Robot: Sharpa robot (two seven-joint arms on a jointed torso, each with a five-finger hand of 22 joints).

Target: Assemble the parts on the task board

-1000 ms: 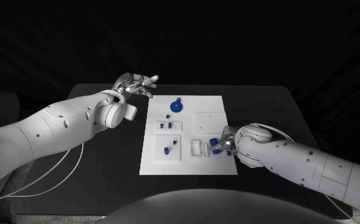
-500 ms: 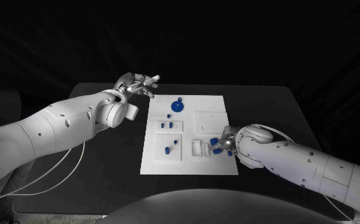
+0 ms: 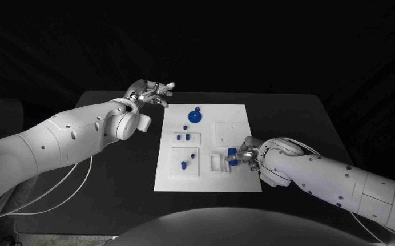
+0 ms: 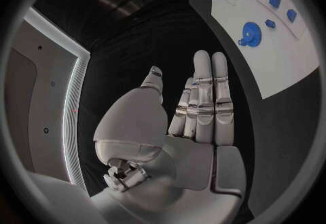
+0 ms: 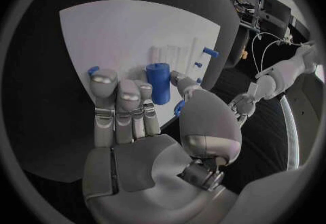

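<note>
The white task board [image 3: 234,117] lies in the middle of the black table. My right hand [image 3: 249,153] is over its near right corner. There a blue cylinder [image 5: 157,82] is held between that hand's thumb and fingers [image 5: 122,99]. Small blue pieces [image 3: 233,162] lie beside it. A blue gear [image 3: 195,116] lies at the board's far end, also seen as the gear [image 4: 250,33] in the left wrist view. My left hand [image 3: 150,93] hovers off the board's far left corner with fingers [image 4: 204,93] straight, holding nothing.
Several small blue parts [image 3: 182,137] stand in raised white blocks on the board's left half, with more parts [image 3: 188,160] nearer me. A blank white square block [image 3: 231,130] sits on the right half. Black table [image 3: 288,120] surrounds the board.
My right hand has slid left, further onto the board, carrying the blue cylinder along. The left hand has stayed where it was.
</note>
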